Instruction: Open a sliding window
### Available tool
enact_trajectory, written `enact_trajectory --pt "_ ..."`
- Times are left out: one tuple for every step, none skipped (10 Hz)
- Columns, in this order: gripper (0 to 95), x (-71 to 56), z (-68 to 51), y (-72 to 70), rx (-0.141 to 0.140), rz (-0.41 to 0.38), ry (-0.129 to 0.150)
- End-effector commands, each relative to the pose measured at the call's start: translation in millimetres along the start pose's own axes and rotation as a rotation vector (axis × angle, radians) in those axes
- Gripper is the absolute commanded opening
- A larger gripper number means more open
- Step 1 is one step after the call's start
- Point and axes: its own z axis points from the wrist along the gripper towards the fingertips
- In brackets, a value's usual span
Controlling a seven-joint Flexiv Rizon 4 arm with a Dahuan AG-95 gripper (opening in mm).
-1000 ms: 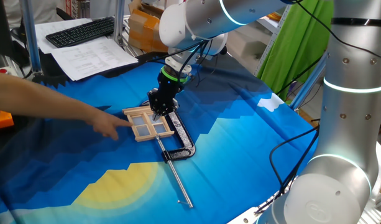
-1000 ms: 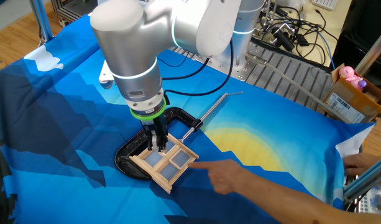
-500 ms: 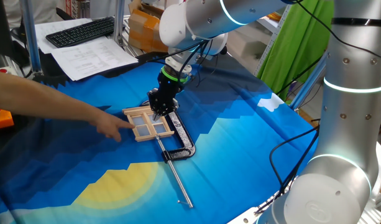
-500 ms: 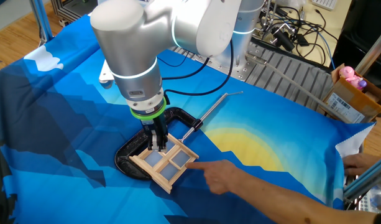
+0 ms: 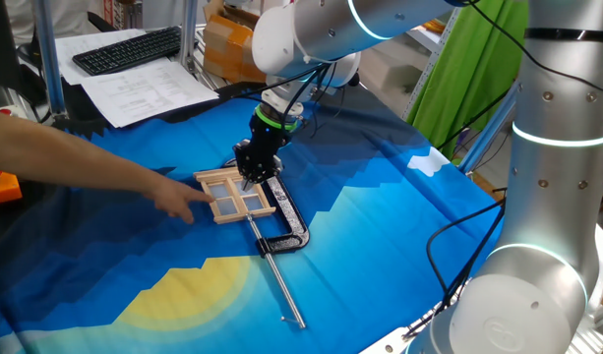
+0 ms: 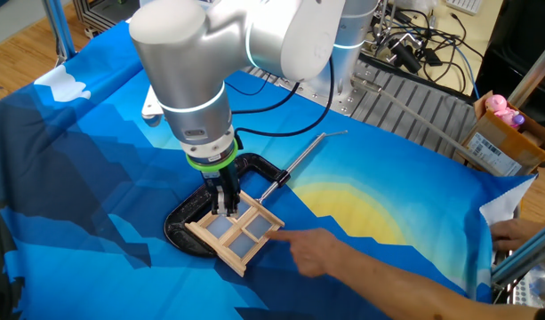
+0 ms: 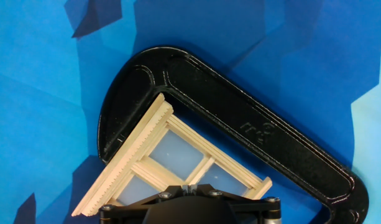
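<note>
Hand: the hand (image 5: pixel 249 178) points steeply down with its fingers pressed together and nothing between them; the tips sit on or just at the wooden frame, though contact cannot be confirmed.
Hand view: the hand's dark body fills the bottom edge, so the fingertips themselves are hidden there.
Sliding window: the sliding window (image 5: pixel 234 195) lies flat on the blue cloth of the worktop (image 5: pixel 380 236), directly under the hand; pale wood, crossbars, frosted panes, a ridged rail along one long side.
Clamp: a black metal clamp (image 5: pixel 289 222) wraps one corner of the window, its jaw pressed against the frame, its long silver rod (image 5: pixel 281 285) running away across the cloth.
Person: a person's hand (image 5: pixel 173 200) reaches in from the side, a fingertip at the window's edge opposite the clamp.
Doing the step well: judged from this pose, keep the closed fingertips low against a sash bar and push straight along the ridged rail; a skewed push would likely jam the sash or drag the whole frame.
Risk: too much downward force could pin the sash instead of sliding it.
Writing: raised marks are moulded on the clamp's arm but are too small to read; printed sheets beside the keyboard (image 5: pixel 127 48) are illegible.
</note>
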Motion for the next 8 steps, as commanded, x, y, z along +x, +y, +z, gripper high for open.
enact_trajectory --pt "0.0 0.0 0.0 0.1 0.0 -0.001 0.0" --pt "0.0 121.9 -21.4 26.1 0.125 -0.528 -0.024" --pt "0.0 123.0 -21.9 25.4 0.128 -0.527 -0.027" --pt "0.0 122.6 -24.6 24.6 0.133 -0.532 -0.025" --pt "0.0 122.0 -24.8 24.6 0.135 -0.533 -0.026" --pt "0.0 120.3 -24.2 24.8 0.137 -0.538 -0.029" --pt "0.0 117.2 -23.1 25.3 0.146 -0.545 -0.037" --pt "0.0 111.4 -21.1 26.1 0.154 -0.544 -0.046"
